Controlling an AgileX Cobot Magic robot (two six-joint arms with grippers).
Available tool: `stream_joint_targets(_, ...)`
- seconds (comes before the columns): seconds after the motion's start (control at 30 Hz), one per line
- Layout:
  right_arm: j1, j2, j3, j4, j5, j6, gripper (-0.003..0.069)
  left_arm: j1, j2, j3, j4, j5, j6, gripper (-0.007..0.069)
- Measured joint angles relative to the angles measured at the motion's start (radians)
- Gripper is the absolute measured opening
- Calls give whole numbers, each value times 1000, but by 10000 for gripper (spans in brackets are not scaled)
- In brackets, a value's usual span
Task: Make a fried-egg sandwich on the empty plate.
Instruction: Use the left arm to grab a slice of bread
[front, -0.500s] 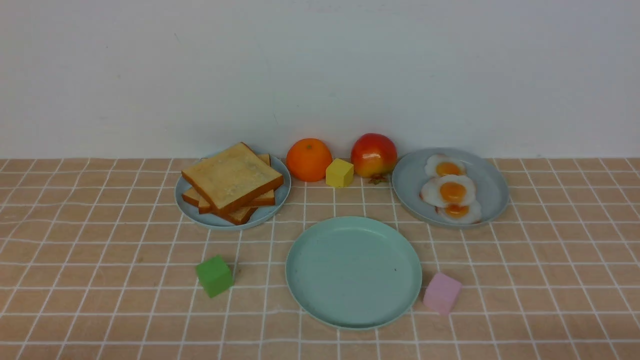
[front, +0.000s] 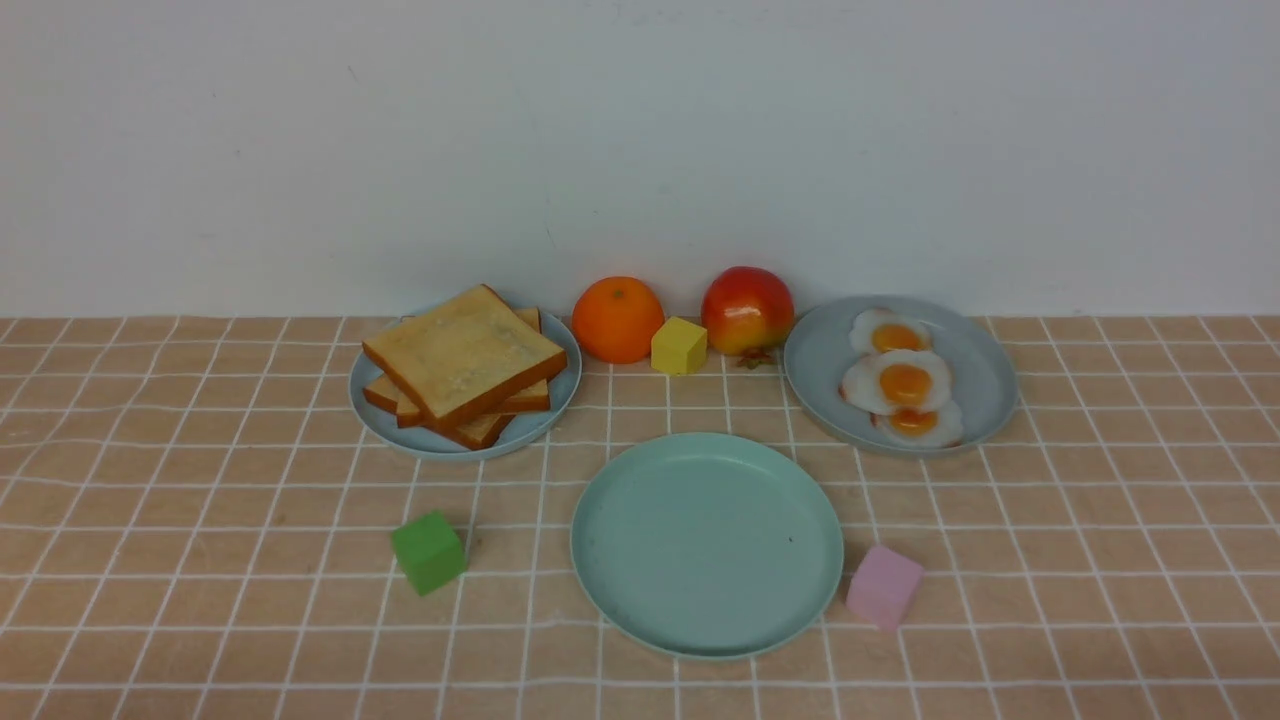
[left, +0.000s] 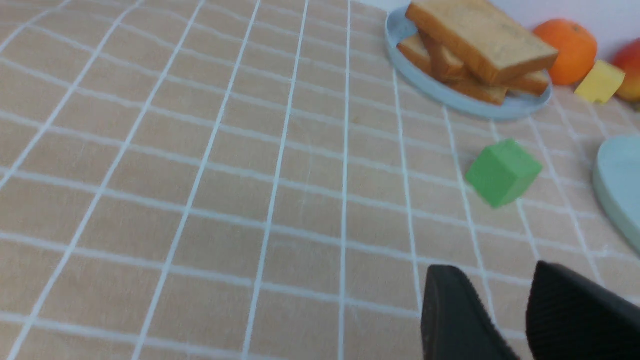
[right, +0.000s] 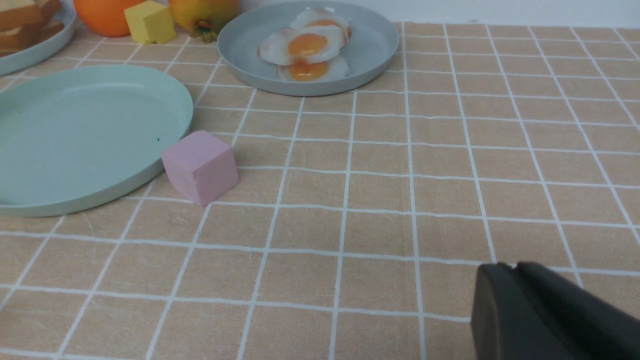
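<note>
Our left gripper (left: 492, 272) parted, right gripper (right: 510, 267) clenched, both empty: we should pinch the top toast (front: 463, 351) by its near edge.

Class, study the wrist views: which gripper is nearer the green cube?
Left. The left gripper sits just short of the green cube; the right gripper is across the mint plate, on the side with the pink cube.

Toast (front: 465, 362) left, eggs (front: 902, 382) right — empty plate (front: 707, 545) before them
</note>
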Motion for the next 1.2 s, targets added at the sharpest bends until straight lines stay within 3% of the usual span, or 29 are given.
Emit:
stream_joint_targets(0.1,0,0,0,0,0,0,52,0,0,0,-93,-86,-50,238)
stream_joint_targets(0.27,0,0,0,0,0,0,52,0,0,0,-386,-260,-193,238)
stream_joint_targets(0.43,0,0,0,0,0,0,52,0,0,-23,-539,-338,-220,238)
stream_joint_targets(0.53,0,0,0,0,0,0,52,0,9,-100,-502,-268,-172,230)
stream_joint_targets(0.7,0,0,0,0,0,0,52,0,183,-361,-407,-29,23,137)
stream_joint_targets(0.73,0,0,0,0,0,0,52,0,281,-456,-398,101,118,88)
stream_joint_targets(0.9,0,0,0,10,-14,4,55,-75,561,-679,-389,383,309,-10)
stream_joint_targets(1.03,0,0,7,181,-103,96,59,-197,765,-799,-355,517,351,-13)
stream_joint_targets(1.2,0,0,7,385,-260,185,59,-250,952,-876,-313,474,359,-13)
